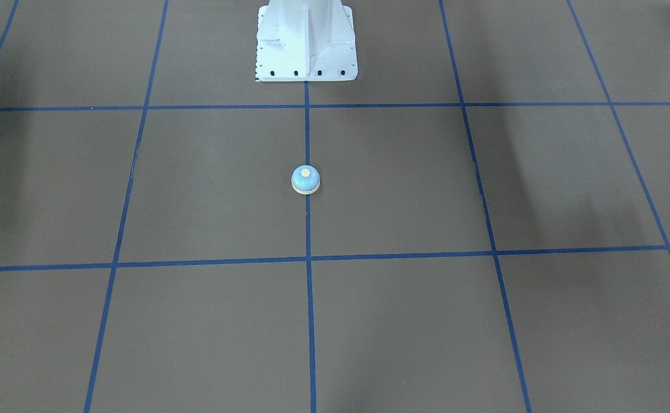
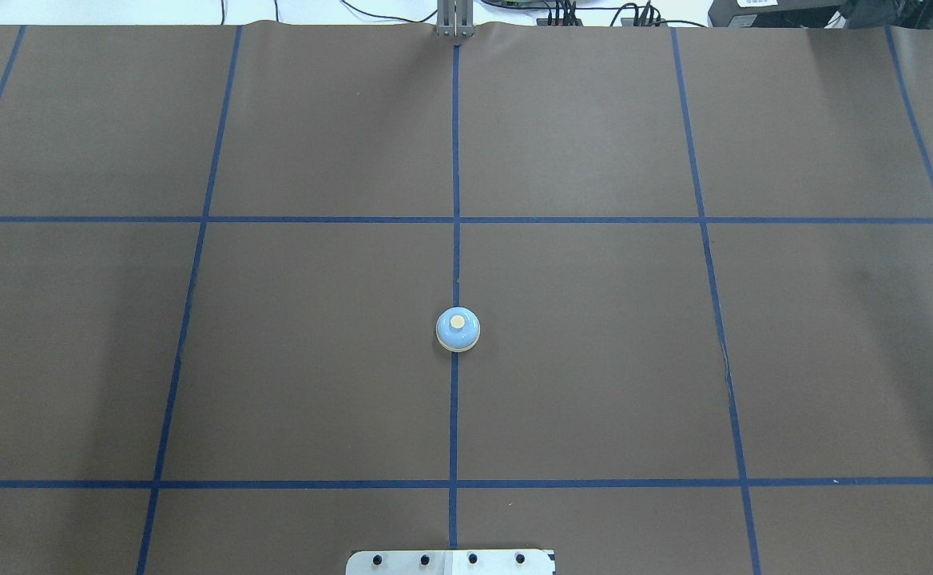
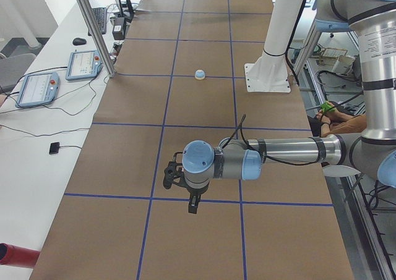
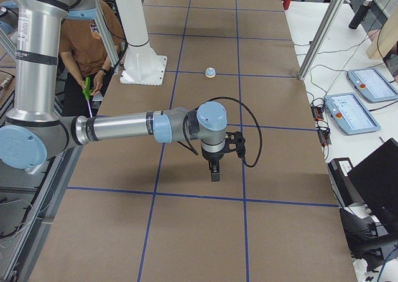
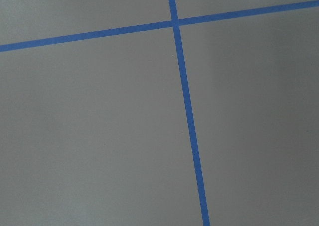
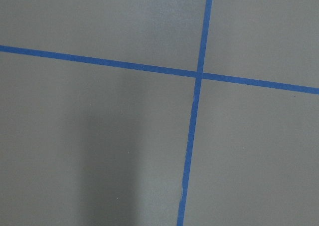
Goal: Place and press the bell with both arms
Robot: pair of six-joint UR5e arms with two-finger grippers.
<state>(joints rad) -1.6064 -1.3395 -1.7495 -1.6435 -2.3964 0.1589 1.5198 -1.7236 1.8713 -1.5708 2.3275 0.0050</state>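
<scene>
The light-blue bell (image 2: 458, 329) with a cream button stands upright on the centre blue line of the brown table, also in the front view (image 1: 306, 179), the left side view (image 3: 200, 75) and the right side view (image 4: 211, 73). No gripper touches it. My left gripper (image 3: 193, 206) hangs above the table far from the bell, at the table's left end. My right gripper (image 4: 215, 175) hangs above the table at the right end. Each shows only in a side view, so I cannot tell whether it is open or shut. Both wrist views show only brown table and blue tape.
The white bolted pedestal (image 1: 306, 43) stands at the robot's edge of the table. Tablets (image 3: 37, 88) and cables lie on the side bench. A person in an orange shirt (image 4: 84, 42) sits behind the pedestal. A metal post (image 3: 93, 26) stands at the table's far edge.
</scene>
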